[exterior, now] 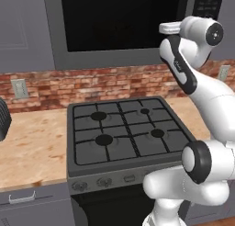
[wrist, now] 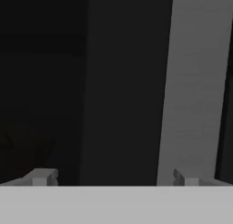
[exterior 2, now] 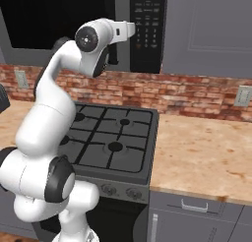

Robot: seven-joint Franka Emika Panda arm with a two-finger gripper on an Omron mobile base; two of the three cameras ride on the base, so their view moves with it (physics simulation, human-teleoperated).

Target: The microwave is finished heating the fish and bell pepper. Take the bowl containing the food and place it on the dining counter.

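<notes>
Hand view: two fingertips [wrist: 43, 176] at the bottom edge, spread wide apart, nothing between them. Gripper [wrist: 113, 178] pointed straight at the microwave [wrist: 127, 82] front, very close. Ahead, dark door glass at left, a lighter grey vertical strip at right, likely the handle or door edge; cannot tell which.

Left base view: hand raised high at the right end of the microwave [exterior: 124, 23], level with the lower right corner of its black door, just left of the keypad panel [exterior: 209, 4]. Fingers themselves hidden behind the white wrist. Door shut. Bowl, fish and pepper not discernible behind the dark glass.

Right base view: same hand against the strip between door glass and keypad panel [exterior 2: 146, 27], a dark part of it hanging down over that strip. Contact with the microwave [exterior 2: 59, 19] not clear.

Below the microwave, brick backsplash [exterior: 92, 85] running along the wall. Gas stove [exterior: 128, 128] directly beneath, four burners, black grates, knobs along its front edge. Light wood-look countertop [exterior: 32, 147] on either side of the stove, with grey drawers [exterior 2: 197, 216] under its front edge. Wall outlets on the brick: one [exterior: 19, 88] above the counter left of the stove, one [exterior 2: 242, 95] above the counter to its right. Grey upper cabinets [exterior 2: 211, 29] beside the microwave.
</notes>
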